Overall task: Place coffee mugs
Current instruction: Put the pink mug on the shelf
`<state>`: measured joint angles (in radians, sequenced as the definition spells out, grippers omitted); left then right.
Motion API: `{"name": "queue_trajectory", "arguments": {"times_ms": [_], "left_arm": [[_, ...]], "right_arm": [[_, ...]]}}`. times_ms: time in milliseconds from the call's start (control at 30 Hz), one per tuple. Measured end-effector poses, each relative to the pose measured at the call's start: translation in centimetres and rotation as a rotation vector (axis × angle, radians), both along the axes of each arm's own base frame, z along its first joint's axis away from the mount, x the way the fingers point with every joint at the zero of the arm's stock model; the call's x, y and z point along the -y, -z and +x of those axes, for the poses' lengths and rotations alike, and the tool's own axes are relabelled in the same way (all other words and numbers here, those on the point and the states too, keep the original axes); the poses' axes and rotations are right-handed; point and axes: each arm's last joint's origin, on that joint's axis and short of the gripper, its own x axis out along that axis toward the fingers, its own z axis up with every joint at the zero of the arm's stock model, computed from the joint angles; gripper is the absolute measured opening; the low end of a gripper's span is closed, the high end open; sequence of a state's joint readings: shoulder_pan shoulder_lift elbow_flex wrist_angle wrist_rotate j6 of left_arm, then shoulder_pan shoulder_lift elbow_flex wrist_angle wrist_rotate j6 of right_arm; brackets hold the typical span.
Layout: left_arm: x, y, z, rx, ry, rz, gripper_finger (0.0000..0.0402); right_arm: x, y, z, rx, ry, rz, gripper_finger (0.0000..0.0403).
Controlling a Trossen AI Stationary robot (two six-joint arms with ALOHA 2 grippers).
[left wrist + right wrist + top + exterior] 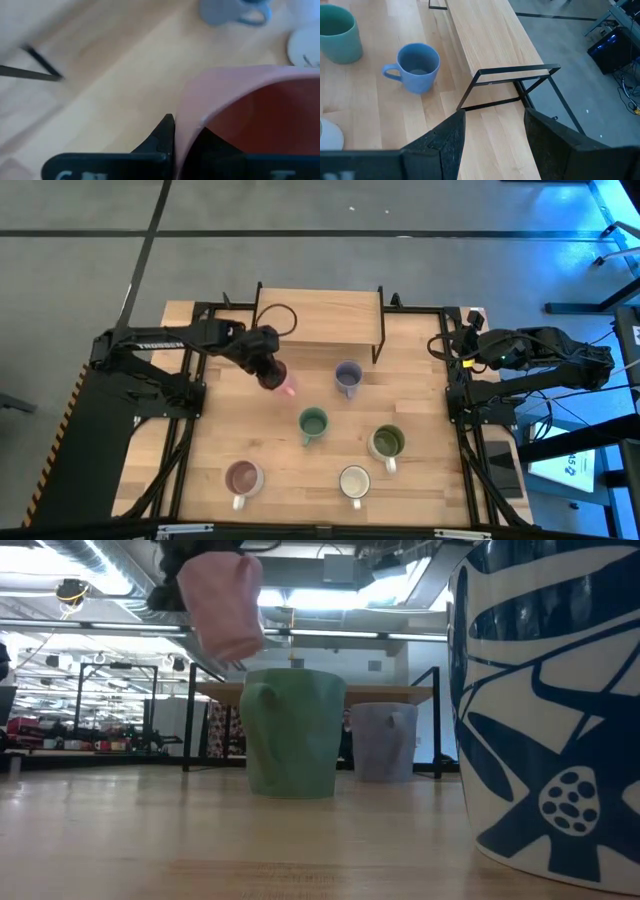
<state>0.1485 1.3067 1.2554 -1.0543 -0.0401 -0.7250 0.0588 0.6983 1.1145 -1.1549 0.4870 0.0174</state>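
I have the left gripper (272, 375) pinching the pink mug (288, 385) by its rim, lifted clear of the table (270, 450) just in front of the wooden shelf (320, 315). The lavender mug (348, 376) and teal-green mug (313, 422) stand nearby. My right gripper (492, 142) waits spread at the table's right edge.

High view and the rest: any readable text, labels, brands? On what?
"TROSSEN" on the left arm in the high view, small but legible.
Partial white characters by the left gripper, which grips the pink mug: cut off, unreadable.
Sheet beside the table, near the right arm: too small to read.
Blue-patterned mug: decoration only, no words.
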Motion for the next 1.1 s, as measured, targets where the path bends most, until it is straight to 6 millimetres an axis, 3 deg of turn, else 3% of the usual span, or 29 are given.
{"name": "queue_trajectory", "arguments": {"times_ms": [233, 733, 1100], "left_arm": [[-2.5, -2.7, -0.9, 0.014, -0.073, 0.059, 0.0014], [-10.2, -5.9, -3.6, 0.051, -0.248, 0.173, 0.0014], [-16.4, -7.0, -2.5, -0.055, -0.245, 0.191, 0.0014]], "right_arm": [[0.0, 0.0, 0.0, 0.0, 0.001, -0.001, 0.0193], [0.0, 0.0, 0.0, 0.001, 0.013, -0.013, 0.0193], [0.0, 0.0, 0.0, 0.001, 0.014, -0.013, 0.0193]]}}
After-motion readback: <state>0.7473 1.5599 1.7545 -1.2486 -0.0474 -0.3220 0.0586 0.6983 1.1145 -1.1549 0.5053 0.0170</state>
